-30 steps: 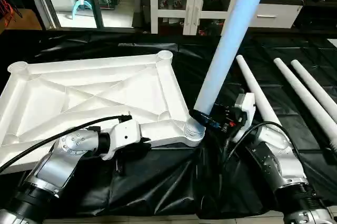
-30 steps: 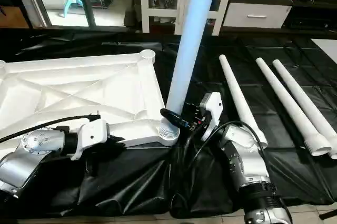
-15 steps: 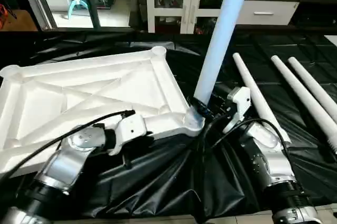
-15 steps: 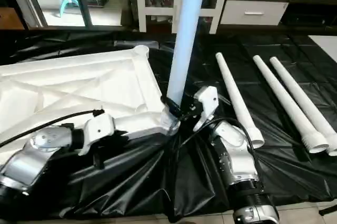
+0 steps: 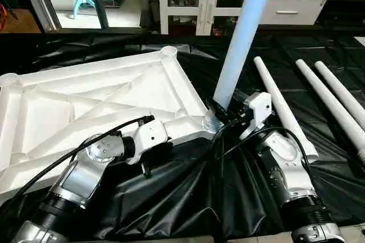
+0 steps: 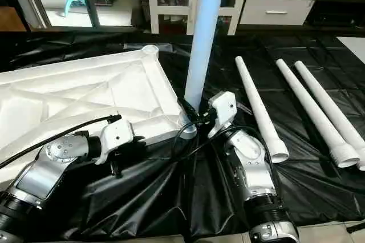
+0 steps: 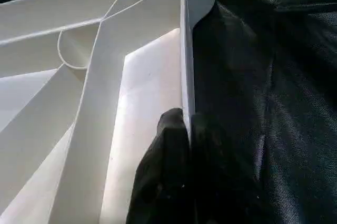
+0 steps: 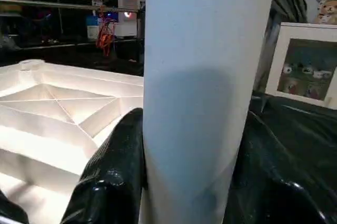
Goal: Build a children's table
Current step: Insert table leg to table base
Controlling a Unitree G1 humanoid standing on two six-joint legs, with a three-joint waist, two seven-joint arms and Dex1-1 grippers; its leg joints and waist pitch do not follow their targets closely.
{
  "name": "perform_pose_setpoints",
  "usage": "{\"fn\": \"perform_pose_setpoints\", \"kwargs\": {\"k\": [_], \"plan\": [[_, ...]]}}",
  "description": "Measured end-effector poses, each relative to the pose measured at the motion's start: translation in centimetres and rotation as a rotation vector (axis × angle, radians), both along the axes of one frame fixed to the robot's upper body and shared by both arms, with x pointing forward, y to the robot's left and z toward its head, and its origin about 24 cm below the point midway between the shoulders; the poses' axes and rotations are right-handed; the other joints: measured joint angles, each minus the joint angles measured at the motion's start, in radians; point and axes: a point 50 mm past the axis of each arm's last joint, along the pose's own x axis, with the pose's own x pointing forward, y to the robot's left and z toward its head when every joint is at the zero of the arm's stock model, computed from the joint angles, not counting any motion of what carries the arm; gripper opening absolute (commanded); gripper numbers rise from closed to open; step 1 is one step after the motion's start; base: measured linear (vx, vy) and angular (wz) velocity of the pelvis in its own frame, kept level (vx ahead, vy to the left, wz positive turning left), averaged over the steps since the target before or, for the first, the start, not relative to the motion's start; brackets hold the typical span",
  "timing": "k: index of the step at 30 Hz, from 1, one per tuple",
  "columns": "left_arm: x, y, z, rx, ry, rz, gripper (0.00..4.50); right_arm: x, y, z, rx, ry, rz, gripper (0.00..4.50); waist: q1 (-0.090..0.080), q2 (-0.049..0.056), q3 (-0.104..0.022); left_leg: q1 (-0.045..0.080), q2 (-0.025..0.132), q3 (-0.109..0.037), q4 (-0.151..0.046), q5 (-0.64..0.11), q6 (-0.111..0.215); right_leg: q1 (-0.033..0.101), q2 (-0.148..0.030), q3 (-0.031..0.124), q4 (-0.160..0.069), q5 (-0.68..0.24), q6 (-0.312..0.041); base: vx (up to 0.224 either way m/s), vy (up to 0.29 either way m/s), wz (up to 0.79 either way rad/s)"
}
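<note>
Leg standing in the table top's near right corner socket.
The right hand (image 8: 184, 182) is clamped on the upright leg (image 5: 242, 37); the left hand (image 7: 184, 145) pinches the near rim of the table top (image 5: 102, 100), which lies underside-up on the surface's (image 5: 188, 197) left half.

Both silver forearms reach forward: the left gripper (image 7: 187, 145) pinches the table top's rim (image 7: 188, 71), the right gripper (image 8: 192, 182) clasps an upright leg (image 8: 202, 77).
</note>
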Motion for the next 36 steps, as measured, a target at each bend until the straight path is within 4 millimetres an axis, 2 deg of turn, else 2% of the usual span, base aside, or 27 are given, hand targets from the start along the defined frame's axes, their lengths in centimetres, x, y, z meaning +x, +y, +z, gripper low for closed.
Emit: {"fn": "perform_pose_setpoints", "kwargs": {"k": [8,16,20,23,30,36], "plan": [[0.0,0.0,0.1,0.002,-0.003,0.006,0.10,0.2,0.5,-0.1,0.029,0.010,-0.043,1.84,-0.002,-0.002,0.001,0.000,0.000,0.000,0.000,0.000,0.000,0.000,0.000,0.000,-0.001,-0.001,0.002,0.000,0.000,0.00],[0.5,-0.8,0.2,0.004,-0.030,0.048,0.10,1.1,1.1,0.3,0.059,0.046,-0.185,1.84,-0.005,-0.001,0.003,-0.001,0.000,0.000,-0.001,0.000,0.000,-0.001,0.000,0.000,-0.003,-0.003,0.006,0.000,0.000,0.00],[0.9,-1.8,0.2,0.005,-0.058,0.072,0.10,1.5,1.1,0.5,0.055,0.041,-0.278,1.84,-0.001,0.001,0.004,-0.002,0.000,0.000,-0.001,0.000,0.000,-0.001,0.000,0.001,-0.004,-0.003,0.005,0.000,0.000,0.00],[1.6,-3.4,0.2,0.002,-0.093,0.115,0.10,2.0,1.0,0.8,0.004,0.018,-0.397,1.84,0.004,0.005,0.006,-0.003,0.000,0.004,-0.002,0.000,0.000,-0.001,-0.001,0.002,-0.006,0.000,0.000,0.000,0.000,0.00],[2.0,-6.0,0.4,-0.055,-0.132,0.172,0.10,2.4,0.7,1.1,-0.031,-0.012,-0.569,1.84,0.009,0.002,0.007,-0.006,0.000,0.006,-0.005,0.000,0.000,0.001,-0.002,0.001,-0.012,0.001,0.000,0.000,0.000,0.00],[2.1,-6.5,0.5,-0.064,-0.149,0.186,0.10,2.4,0.9,1.2,-0.019,-0.017,-0.618,1.84,0.015,0.000,0.008,-0.010,0.000,0.007,-0.004,0.001,0.003,0.003,-0.003,0.000,-0.013,0.003,0.000,0.000,0.000,0.00]]}}
